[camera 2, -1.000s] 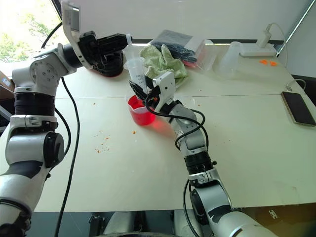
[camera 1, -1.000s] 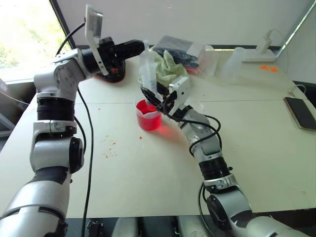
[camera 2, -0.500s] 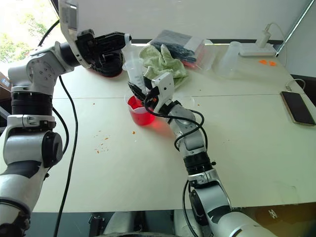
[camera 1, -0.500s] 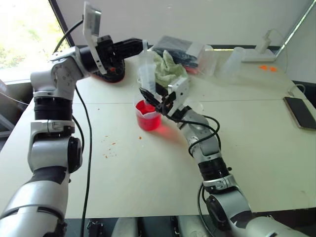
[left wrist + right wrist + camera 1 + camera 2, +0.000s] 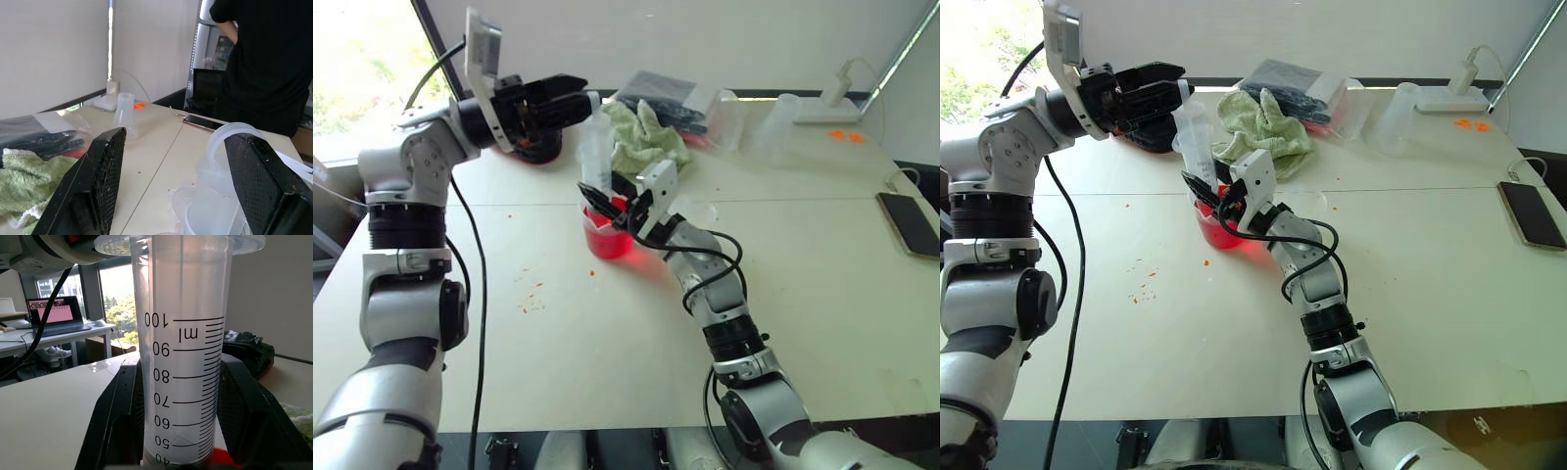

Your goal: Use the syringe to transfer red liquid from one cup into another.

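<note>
The syringe stands upright over the spouted cup, which holds the red liquid. My right gripper is shut on the lower barrel, whose printed scale shows between the two black fingers. The nozzle end is hidden behind those fingers. At the syringe's top is my left gripper, open, with its fingers spread wide. The plunger's round top sits close to one finger. A small clear cup stands just behind my right wrist, partly hidden.
A green cloth and a dark bag lie behind the cups. Clear tumblers stand at the back right, and a phone lies at the right edge. Orange crumbs dot the table. A person in black stands past the table.
My left gripper has opened at the syringe's top. The right gripper keeps its hold on the barrel over the red cup.
</note>
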